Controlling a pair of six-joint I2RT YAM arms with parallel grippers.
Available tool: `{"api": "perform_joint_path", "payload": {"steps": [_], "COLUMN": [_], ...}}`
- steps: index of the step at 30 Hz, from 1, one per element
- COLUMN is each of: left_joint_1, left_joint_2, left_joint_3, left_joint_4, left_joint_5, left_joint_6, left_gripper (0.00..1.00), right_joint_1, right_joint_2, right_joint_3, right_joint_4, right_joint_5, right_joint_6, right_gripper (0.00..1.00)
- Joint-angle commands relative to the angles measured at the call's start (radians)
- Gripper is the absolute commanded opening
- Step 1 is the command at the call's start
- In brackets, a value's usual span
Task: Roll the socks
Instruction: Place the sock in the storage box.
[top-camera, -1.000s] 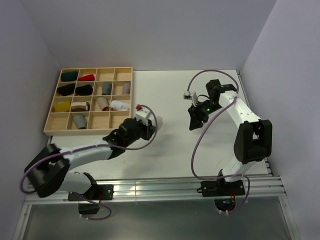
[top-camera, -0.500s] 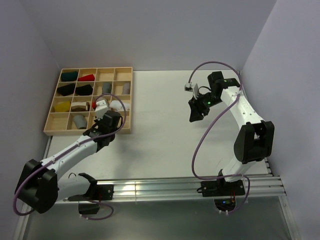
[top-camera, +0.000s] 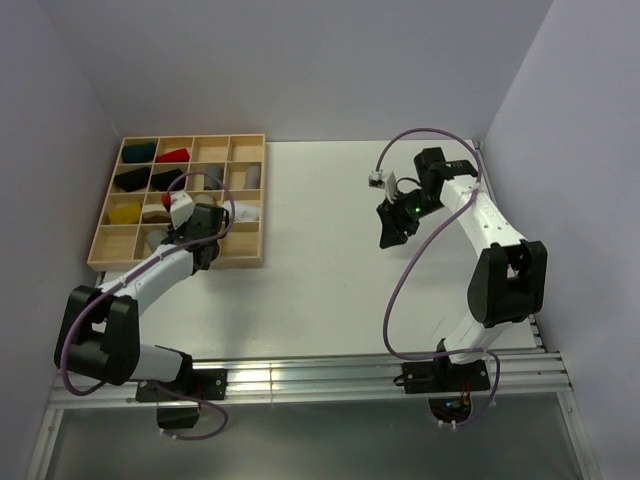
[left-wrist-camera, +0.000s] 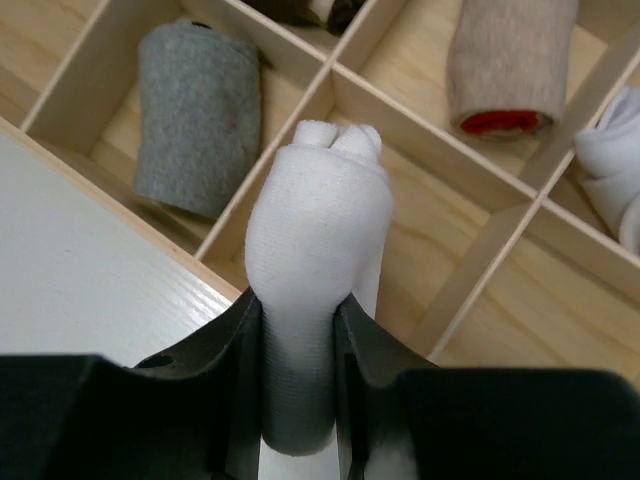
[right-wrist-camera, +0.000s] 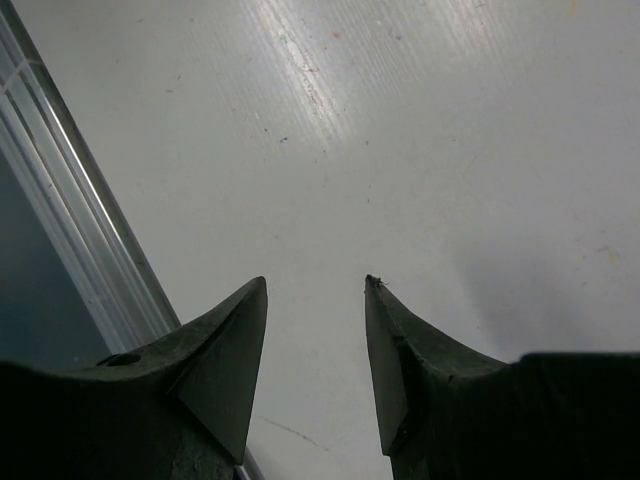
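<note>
My left gripper (left-wrist-camera: 300, 330) is clamped on the rolled white sock (left-wrist-camera: 315, 240), hanging over the wooden tray (left-wrist-camera: 480, 265), above an empty cell. It feels light and squashy, so I pinch mid-roll. My right gripper (right-wrist-camera: 315, 290) stands apart, empty.

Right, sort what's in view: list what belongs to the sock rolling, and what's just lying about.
Part of the job:
- rolled white sock, clamped in the left end effector
- wooden tray of compartments

Lying about:
- grey roll
- beige roll with red inside
- right end effector, open over bare table
</note>
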Motion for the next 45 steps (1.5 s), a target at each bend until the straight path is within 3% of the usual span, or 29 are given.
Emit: {"api": "perform_joint_path", "payload": {"steps": [1, 5, 15, 21, 36, 40, 43, 45], "left_joint_1": [0.015, 0.040, 0.049, 0.048, 0.061, 0.063, 0.063, 0.063], "left_joint_2": [-0.009, -0.004, 0.181, 0.254, 0.389, 0.366, 0.344, 0.326], "left_joint_3": [0.068, 0.092, 0.135, 0.125, 0.221, 0.191, 0.178, 0.168], "left_joint_4": [-0.002, 0.008, -0.002, 0.047, 0.026, 0.041, 0.043, 0.053], "left_joint_5": [-0.067, -0.045, 0.002, 0.148, 0.361, 0.363, 0.346, 0.340], "left_joint_6": [0.032, 0.081, 0.099, 0.093, 0.137, 0.144, 0.142, 0.147], "left_gripper": [0.00, 0.00, 0.00, 0.00, 0.01, 0.21, 0.42, 0.47], "right_joint_1": [-0.008, -0.008, -0.016, -0.024, -0.028, -0.030, -0.030, -0.030], "right_joint_2": [-0.032, -0.032, -0.049, -0.057, -0.081, -0.084, -0.081, -0.078], "right_joint_3": [-0.012, -0.023, -0.089, -0.108, -0.170, -0.179, -0.181, -0.182], "right_joint_4": [0.021, 0.029, 0.057, 0.060, 0.083, 0.086, 0.081, 0.080], "right_joint_5": [-0.009, -0.014, -0.011, -0.005, 0.006, 0.011, 0.006, 0.004], "right_joint_6": [-0.012, -0.013, -0.026, -0.032, -0.027, -0.027, -0.032, -0.033], "right_gripper": [0.51, 0.51, 0.50, 0.49, 0.48, 0.48, 0.48, 0.48]}}
